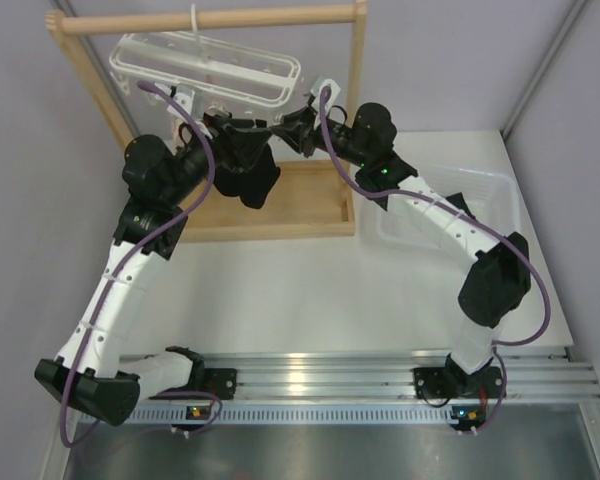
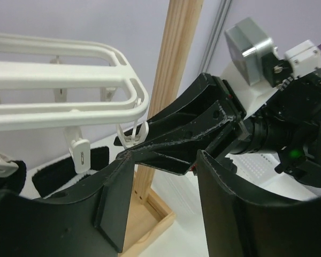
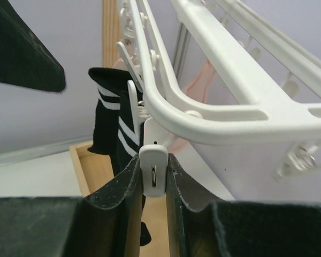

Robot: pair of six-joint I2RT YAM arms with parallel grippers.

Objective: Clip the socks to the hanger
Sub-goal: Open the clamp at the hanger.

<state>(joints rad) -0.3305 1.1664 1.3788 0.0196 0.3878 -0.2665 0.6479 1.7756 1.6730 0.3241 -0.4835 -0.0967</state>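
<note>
Hanging by its hook from the rod (image 1: pixel 280 16) of a wooden rack (image 1: pixel 280 205), the hanger (image 1: pixel 208 68) is seen in the upper left of the overhead view. The left arm (image 1: pixel 110 290) extends up to it from the lower left and the right arm (image 1: pixel 450 230) from the lower right. The two arm ends are brought close together under the hanger's right end.

In the right wrist view, a white clip (image 3: pixel 153 174) at the lower centre is pinched between the right jaws, which are pressed against its two sides. This clip dangles from the curved end of the hanger's frame. A black sock (image 3: pixel 109 126) with white stripes is seen left of centre, hanging below the hanger, behind the pinched clip and apart from the jaws. What holds its top is not clearly shown. A pink cloth (image 3: pixel 202 80) is glimpsed past the frame in the upper centre.

In the left wrist view, the left jaws are spread wide across the bottom of the frame. Only the rack's base and the bench (image 1: pixel 310 290) are seen in the gap between them. The right jaws are seen at the centre of that view, pointing left at the hanger's end. Black fabric is seen at the lower left, below the hanger and just beyond one finger; whether it is touched cannot be told. A clear tub (image 1: pixel 480 195) stands on the bench at the right of the overhead view.
</note>
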